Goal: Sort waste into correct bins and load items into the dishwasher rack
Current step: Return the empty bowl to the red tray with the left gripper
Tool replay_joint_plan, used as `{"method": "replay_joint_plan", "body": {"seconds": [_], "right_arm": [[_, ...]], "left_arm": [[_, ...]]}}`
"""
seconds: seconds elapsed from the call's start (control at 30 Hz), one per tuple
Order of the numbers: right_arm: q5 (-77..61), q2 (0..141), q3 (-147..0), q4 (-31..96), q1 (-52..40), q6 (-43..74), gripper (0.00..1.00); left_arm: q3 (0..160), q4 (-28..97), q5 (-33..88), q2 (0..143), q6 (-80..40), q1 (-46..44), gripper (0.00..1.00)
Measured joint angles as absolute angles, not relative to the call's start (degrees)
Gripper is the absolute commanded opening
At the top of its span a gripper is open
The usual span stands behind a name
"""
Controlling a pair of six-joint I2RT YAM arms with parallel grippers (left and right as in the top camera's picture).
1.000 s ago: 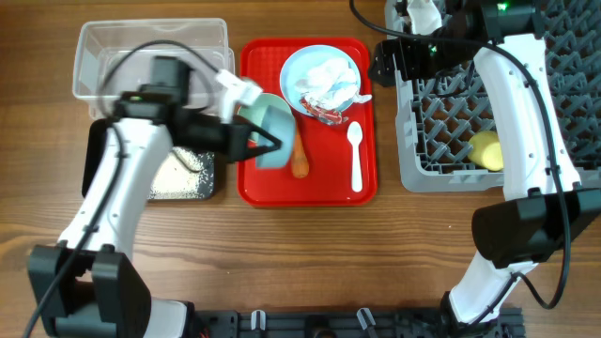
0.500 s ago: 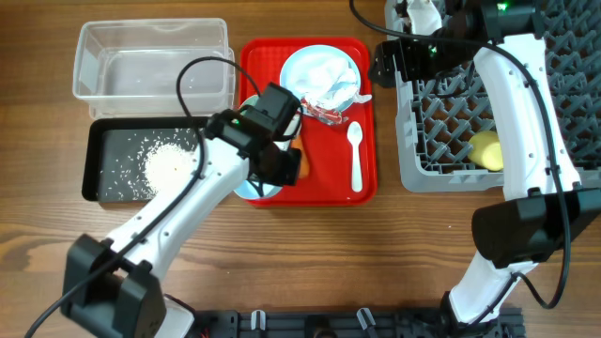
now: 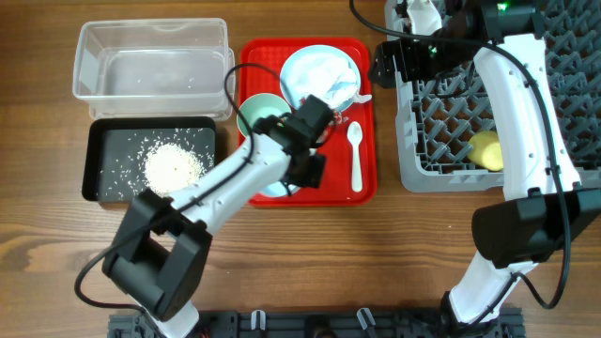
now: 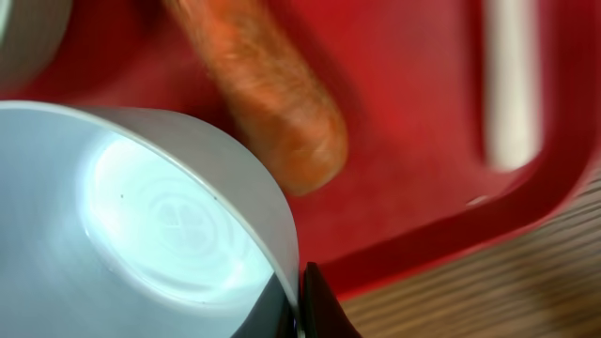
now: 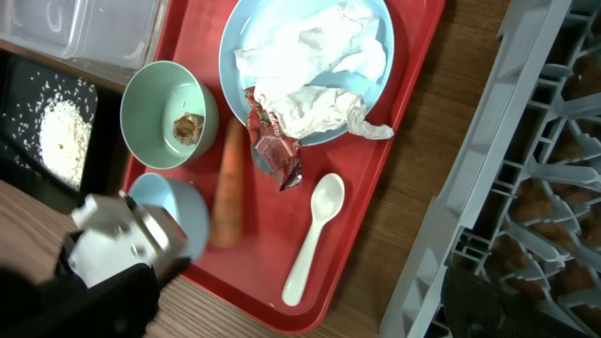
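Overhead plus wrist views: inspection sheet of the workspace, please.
Surface: wooden table.
Job's things: rice in black tray; clear tub; plate with tissue, wrapper, spoon, carrot, green bowl holding brown lump, and light blue bowl, all on red tray; yellow cup in rack.
Clutter: nothing seen.
Claws: left claw at the light blue bowl's rim, grip unclear; right claw by the rack's edge, state unclear.
Cables: black cable looping over each arm.
Surroundings: dark rail at near table edge.

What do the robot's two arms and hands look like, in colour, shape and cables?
Both arms have smooth white tube-like links joined by black joints. The left arm carries a thin black cable looping beside it. The right arm shows a small green light near its top. The left hand and right hand are black.
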State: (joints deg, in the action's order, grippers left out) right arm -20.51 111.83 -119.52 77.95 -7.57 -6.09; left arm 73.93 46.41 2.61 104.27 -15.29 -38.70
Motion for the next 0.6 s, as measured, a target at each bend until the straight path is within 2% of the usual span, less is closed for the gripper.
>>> {"method": "replay_joint_plan", "body": {"seconds": [0.23,0.5,0.6], "right_arm": [[-20.51,111.83,-119.52,78.32,-7.57,-6.09,1.00],[-20.49,111.83,-119.52,78.63,-7.57,-6.09,1.00],[-20.29,111.83,-119.52,78.76,-7.57,-6.09,1.00]], "left_arm": [[74.87,38.33,-3.11,104.64,-11.29,-49.58,0.04],[74.87,35.48,-5.54,108.12,-6.44,-53.32,0.04],[74.87,38.98,-5.58,108.16,-6.02,-53.19,0.09]]}}
